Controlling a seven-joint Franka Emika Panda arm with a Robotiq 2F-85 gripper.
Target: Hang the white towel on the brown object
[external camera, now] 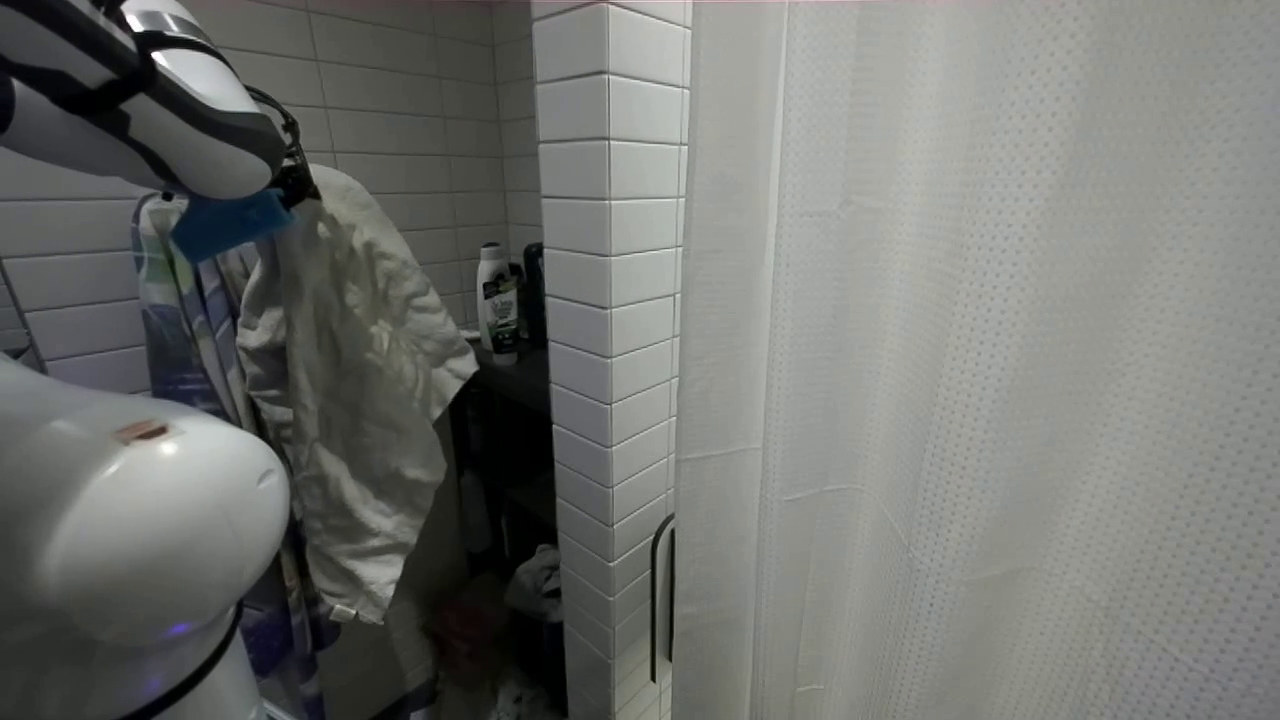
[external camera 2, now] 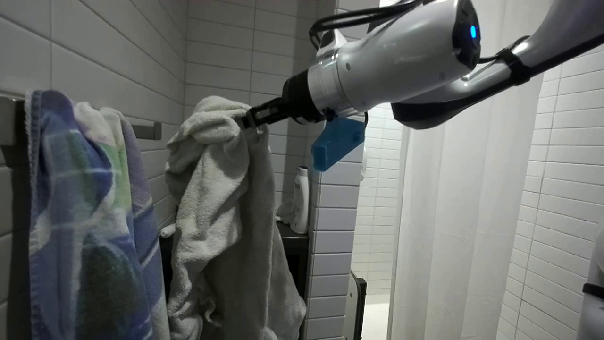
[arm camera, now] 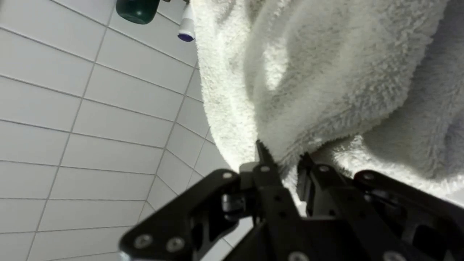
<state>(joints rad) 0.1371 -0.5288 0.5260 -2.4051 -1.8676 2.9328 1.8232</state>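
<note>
Two slim black fingers (arm camera: 267, 166) of my gripper (arm camera: 283, 151) are clamped on a fold of the white towel (external camera 2: 207, 212), its thick, fuzzy pile bunching between the tips. From my grip the towel hangs in deep, soft folds, rounded and heaped at the top; in an exterior view a lower corner narrows to a blunt point beside a small tag (external camera: 343, 612). In an exterior view it hangs just beside the squared end of a flat, smooth wall bar (external camera 2: 147, 131); whether they touch, I cannot tell. Over that bar drapes a patterned towel (external camera 2: 89, 212) in blue, purple, green and white. A hard-edged blue block (external camera 2: 337, 144) juts below my arm (external camera 2: 391, 71). Behind rise smooth white rectangular tiles (external camera 2: 219, 52); a white bottle (external camera: 497, 300) stands upright on a dark shelf (external camera: 520, 382), and a shower curtain (external camera: 980, 350) with a dotted texture falls in long vertical folds.
</note>
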